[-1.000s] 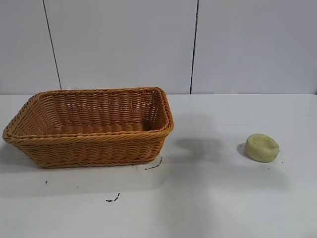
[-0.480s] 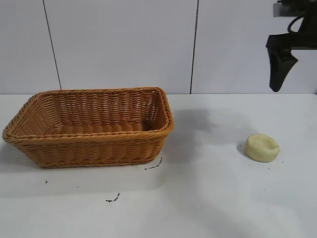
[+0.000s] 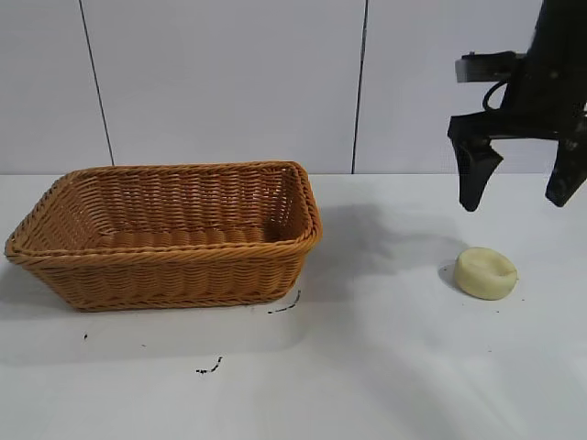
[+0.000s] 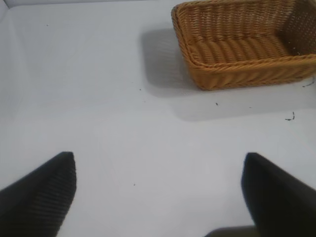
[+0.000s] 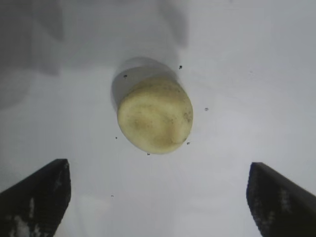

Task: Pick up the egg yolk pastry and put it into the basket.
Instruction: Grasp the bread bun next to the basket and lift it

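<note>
Exterior view: the right end effector (image 3: pixel 520 188) hangs in the air above the egg yolk pastry (image 3: pixel 486 272), its two dark fingers spread wide and gripping nothing. The pastry sits on the white worktop (image 3: pixel 385 367), well apart from the basket (image 3: pixel 165 240), which stands toward the left side of that view.

In the right wrist view the pastry (image 5: pixel 155 114) lies between the two fingertips (image 5: pixel 37 197) but not quite centred on them, so the step in hand looks like the approach for the grasp. To do it well, I would centre the fingers on the pastry, then lower straight down until they bracket its sides, and close gently: it looks soft, with a dented top, and a hard squeeze could crush it. The tips should stop just short of the worktop.

The left end effector (image 4: pixel 158 197) shows only in the left wrist view, spread open and holding nothing, above bare worktop with the basket (image 4: pixel 247 74) farther off.

The basket appears empty, though its near wall hides part of the floor in the exterior view. Its wide mouth should make the release easy.
</note>
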Motion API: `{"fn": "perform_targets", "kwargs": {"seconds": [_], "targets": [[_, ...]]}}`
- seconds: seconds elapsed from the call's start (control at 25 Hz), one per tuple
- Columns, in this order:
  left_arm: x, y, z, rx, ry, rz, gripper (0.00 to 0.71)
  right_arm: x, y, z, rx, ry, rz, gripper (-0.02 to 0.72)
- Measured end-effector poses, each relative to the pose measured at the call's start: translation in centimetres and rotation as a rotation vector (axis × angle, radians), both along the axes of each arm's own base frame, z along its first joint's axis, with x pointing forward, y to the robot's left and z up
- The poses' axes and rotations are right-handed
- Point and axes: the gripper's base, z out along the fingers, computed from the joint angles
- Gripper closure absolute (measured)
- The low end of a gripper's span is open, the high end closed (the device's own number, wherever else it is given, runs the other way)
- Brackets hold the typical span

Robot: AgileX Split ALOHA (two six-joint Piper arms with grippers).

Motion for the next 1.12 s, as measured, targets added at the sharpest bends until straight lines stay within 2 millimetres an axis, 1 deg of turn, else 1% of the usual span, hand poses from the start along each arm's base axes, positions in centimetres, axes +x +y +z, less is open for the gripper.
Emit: {"fn": "perform_targets", "kwargs": {"seconds": [0.24, 0.32, 0.4, 0.6, 0.64, 0.68, 0.76, 0.88, 1.0, 1.08, 1.12], "targets": [[0.0, 0.0, 0.0, 0.000, 0.000, 0.000, 0.017, 0.8, 0.2, -4.8, 0.008, 0.081, -0.012, 0.008], [0.0, 0.0, 0.0, 0.000, 0.000, 0.000, 0.017, 0.9, 0.2, -6.0, 0.006, 0.101, -0.018, 0.008], [0.0, 0.0, 0.0, 0.000, 0.000, 0.000, 0.017, 0.9, 0.2, -6.7, 0.005, 0.115, -0.022, 0.008], [0.0, 0.0, 0.0, 0.000, 0.000, 0.000, 0.017, 1.0, 0.2, -7.3, 0.005, 0.121, -0.028, 0.008], [0.0, 0.0, 0.0, 0.000, 0.000, 0.000, 0.017, 1.0, 0.2, -7.4, 0.005, 0.122, -0.029, 0.024], [0.0, 0.0, 0.0, 0.000, 0.000, 0.000, 0.017, 1.0, 0.2, -7.4, 0.005, 0.122, -0.029, 0.057], [0.0, 0.0, 0.0, 0.000, 0.000, 0.000, 0.017, 1.0, 0.2, -7.4, 0.006, 0.123, -0.029, 0.148], [0.0, 0.0, 0.0, 0.000, 0.000, 0.000, 0.017, 1.0, 0.3, -7.4, 0.008, 0.119, -0.030, 0.325], [0.0, 0.0, 0.0, 0.000, 0.000, 0.000, 0.017, 1.1, 0.3, -7.4, 0.008, 0.112, -0.030, 0.524], [0.0, 0.0, 0.0, 0.000, 0.000, 0.000, 0.017, 1.1, 0.3, -7.4, 0.009, 0.107, -0.031, 0.591], [0.0, 0.0, 0.0, 0.000, 0.000, 0.000, 0.017, 1.1, 0.3, -7.4, 0.009, 0.106, -0.031, 0.608]]}}
